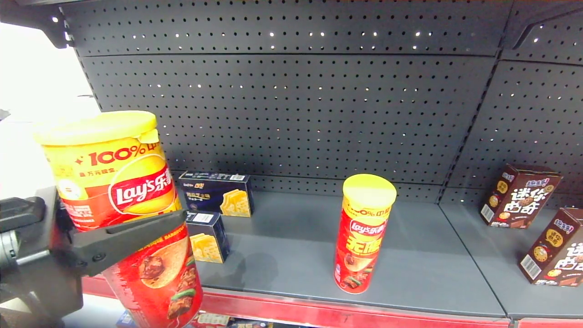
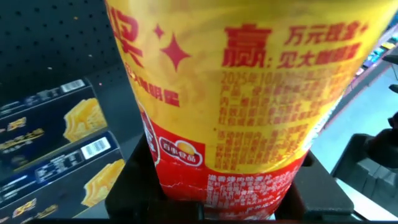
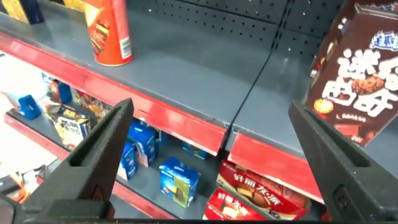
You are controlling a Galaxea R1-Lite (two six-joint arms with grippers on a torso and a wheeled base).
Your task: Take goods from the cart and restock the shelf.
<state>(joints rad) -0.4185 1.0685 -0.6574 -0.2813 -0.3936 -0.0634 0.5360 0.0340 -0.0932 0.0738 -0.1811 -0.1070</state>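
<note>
The left hand (image 1: 123, 241) pinches a yellow-lidded chip canister (image 1: 114, 182) upright, well left of the standing chip canister (image 1: 364, 228). The right hand (image 3: 210, 109) hangs spread and empty to that canister's right. I judge this the carry-in step: next, move over the shelf (image 1: 296, 255) and lower flat. The held canister's base is cut off, so it probably clears the lip.

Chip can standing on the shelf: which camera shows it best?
Head view: the standing chip can is whole, upright, lid to base, near the shelf front edge. Right wrist view catches its lower body. Left wrist view faces the held can in the left gripper instead.
</note>
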